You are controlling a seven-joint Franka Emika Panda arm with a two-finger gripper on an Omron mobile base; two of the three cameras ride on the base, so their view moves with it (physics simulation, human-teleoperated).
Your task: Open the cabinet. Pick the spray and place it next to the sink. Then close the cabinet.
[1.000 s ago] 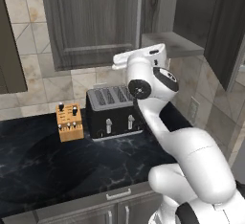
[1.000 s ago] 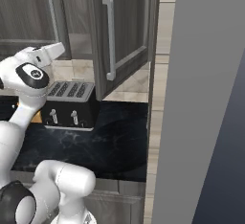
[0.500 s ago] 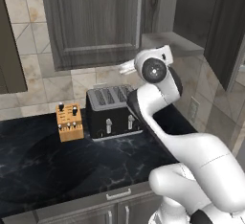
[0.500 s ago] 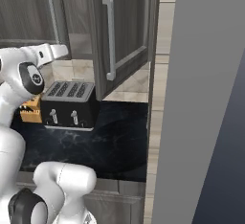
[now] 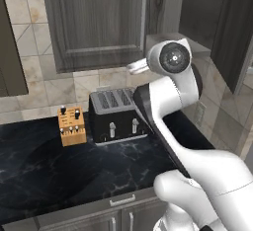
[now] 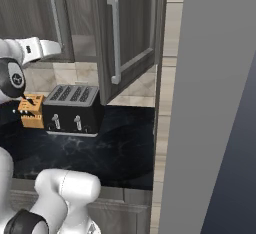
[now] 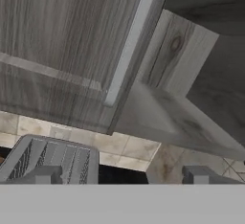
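Our two-finger gripper (image 7: 123, 175) holds its jaws wide apart with nothing between them, its two grey fingertips (image 7: 44, 174) rising at the bottom of the hand view. Just past them we see the slotted top of a black four-slot toaster with silver levers (image 5: 114, 114), which stands on the black marbled counter (image 5: 74, 168) against the beige tiled wall (image 5: 29, 84). Beside the toaster, on its left in the left base view, we find a small orange wooden knife block (image 5: 71, 125). Above these hangs the wide dark grey wood-grain wall cabinet (image 5: 99, 22): we see its left door (image 7: 62, 46) closed, with a long vertical silver bar handle (image 7: 131, 41), and its right door (image 6: 131, 33) swung out over the counter. Through the gap we make out the bare grey cabinet floor (image 7: 162, 120). We cannot tell where the spray is.
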